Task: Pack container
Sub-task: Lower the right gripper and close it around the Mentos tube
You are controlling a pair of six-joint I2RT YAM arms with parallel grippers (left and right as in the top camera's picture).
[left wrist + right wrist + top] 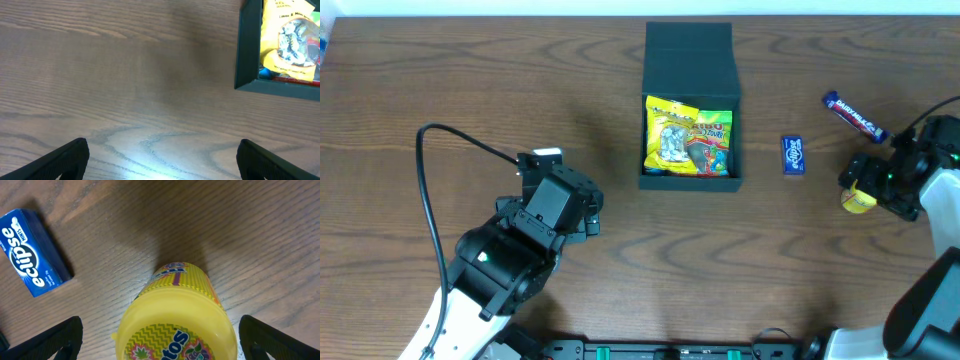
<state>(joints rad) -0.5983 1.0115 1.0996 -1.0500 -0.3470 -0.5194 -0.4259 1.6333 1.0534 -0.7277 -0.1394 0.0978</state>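
Observation:
The dark teal-black container [689, 60] stands open at the table's middle back, its flap lid folded away. A yellow snack packet [689, 135] lies inside; the packet and the container's wall [248, 50] also show in the left wrist view. My left gripper [160, 160] is open and empty over bare wood, left of the container. My right gripper [160, 340] is open, its fingers on either side of a yellow Mentos tub [177, 317] without touching it; the tub [858, 198] shows at the far right overhead.
A blue Eclipse mint box [793, 155] lies right of the container and also shows in the right wrist view [32, 252]. A purple Dairy Milk bar [853, 116] lies at the back right. A black cable [440, 170] loops over the table's left.

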